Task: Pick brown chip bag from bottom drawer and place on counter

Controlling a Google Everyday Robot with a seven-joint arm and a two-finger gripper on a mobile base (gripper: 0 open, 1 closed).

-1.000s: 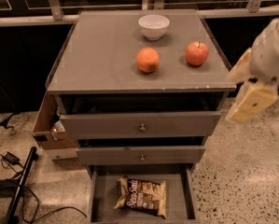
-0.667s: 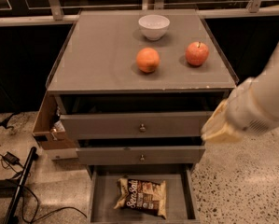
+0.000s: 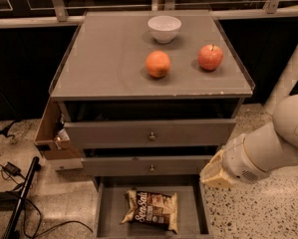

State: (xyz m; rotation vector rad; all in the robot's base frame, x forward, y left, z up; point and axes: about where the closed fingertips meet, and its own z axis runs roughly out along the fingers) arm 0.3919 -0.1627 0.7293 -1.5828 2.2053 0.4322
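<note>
brown chip bag (image 3: 151, 210) lies flat in bottom drawer (image 3: 110, 210). gripper (image 3: 214, 172) hovers above its right wall; opening cannot be told. descend centred over bag, clear of the wall.

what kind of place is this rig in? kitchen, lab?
Probably a staged test area, not a real kitchen: a lone grey drawer cabinet on speckled floor, loose black cables, a glass railing behind. The gripper hangs right of the open bottom drawer.
</note>
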